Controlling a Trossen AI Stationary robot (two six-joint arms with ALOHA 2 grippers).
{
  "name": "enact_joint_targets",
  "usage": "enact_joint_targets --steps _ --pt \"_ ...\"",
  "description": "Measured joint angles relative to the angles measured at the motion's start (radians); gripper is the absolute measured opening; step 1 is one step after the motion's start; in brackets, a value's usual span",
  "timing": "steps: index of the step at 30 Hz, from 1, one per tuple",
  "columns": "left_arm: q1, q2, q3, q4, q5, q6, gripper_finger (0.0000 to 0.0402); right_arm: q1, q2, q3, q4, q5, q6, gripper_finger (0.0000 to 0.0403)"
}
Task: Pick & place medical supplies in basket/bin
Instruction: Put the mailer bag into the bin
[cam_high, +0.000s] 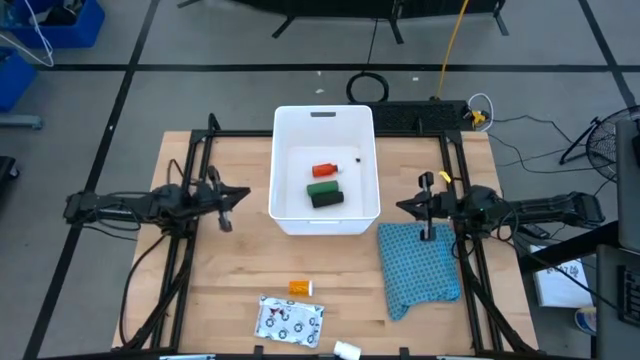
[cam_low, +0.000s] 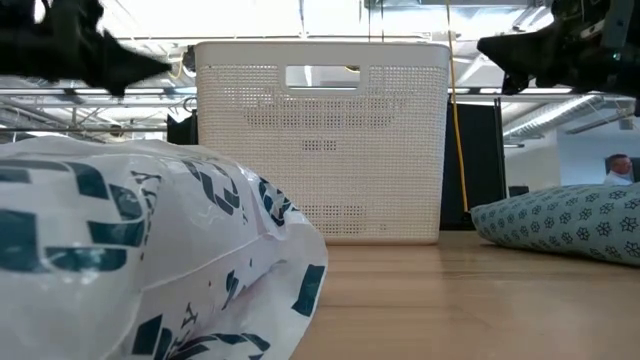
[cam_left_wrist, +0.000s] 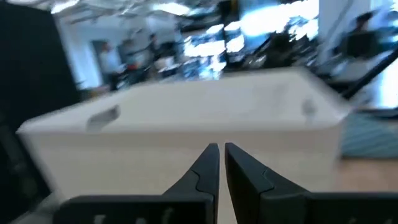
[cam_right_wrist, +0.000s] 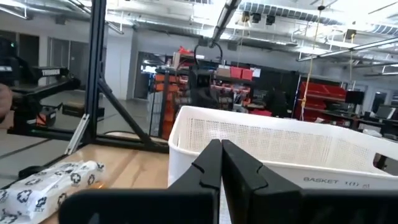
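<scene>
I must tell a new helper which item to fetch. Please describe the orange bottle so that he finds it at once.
Start from the white bin at the table's middle. Toward the near edge lies a flat white packet with dark prints; the orange bottle lies just before it, on its side. It is the only orange thing outside the bin.

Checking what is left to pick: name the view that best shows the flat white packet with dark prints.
High view: the flat white packet with dark prints lies whole on the table. Low view shows it huge and cropped; right wrist view shows it small and partial; left wrist view shows none.
</scene>
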Motion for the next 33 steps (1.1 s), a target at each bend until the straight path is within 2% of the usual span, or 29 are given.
enact_joint_targets --steps 2,6,8,11,14,18,24,26,28,33 --pt "-0.042 0.026 0.053 -0.018 0.003 0.002 0.0031 0.0 0.001 0.0 -0.004 0.0 0.006 0.0" --pt "-0.162 0.147 0.181 -0.049 -0.064 0.016 0.0031 0.0 0.001 -0.001 -0.005 0.001 0.029 0.0" --pt "-0.229 0.234 0.262 -0.06 -0.133 0.044 0.0031 0.0 0.0 -0.001 -0.002 0.002 0.037 0.0" --pt "-0.338 0.377 0.415 -0.2 -0.239 0.057 0.003 0.0 0.0 -0.002 -0.008 0.019 0.039 0.0" --pt "-0.433 0.534 0.587 -0.388 -0.286 -0.024 0.003 0.0 0.0 -0.002 -0.025 0.075 0.093 0.0" --pt "-0.546 0.747 0.753 -0.585 -0.29 -0.187 0.003 0.0 0.001 -0.002 -0.033 0.141 0.149 0.0" --pt "-0.676 1.042 0.877 -0.646 -0.335 -0.399 0.0031 0.0 0.001 -0.002 -0.034 0.159 0.113 0.0" --pt "-0.696 1.132 0.909 -0.657 -0.327 -0.465 0.0034 0.0 0.001 -0.002 -0.038 0.158 0.112 0.0" --pt "-0.706 1.214 0.941 -0.675 -0.272 -0.52 0.0047 0.0 0.0 -0.002 -0.038 0.158 0.111 0.0" --pt "-0.707 1.372 1.02 -0.722 -0.055 -0.678 0.013 0.0 0.0 -0.002 -0.038 0.156 0.116 0.0"
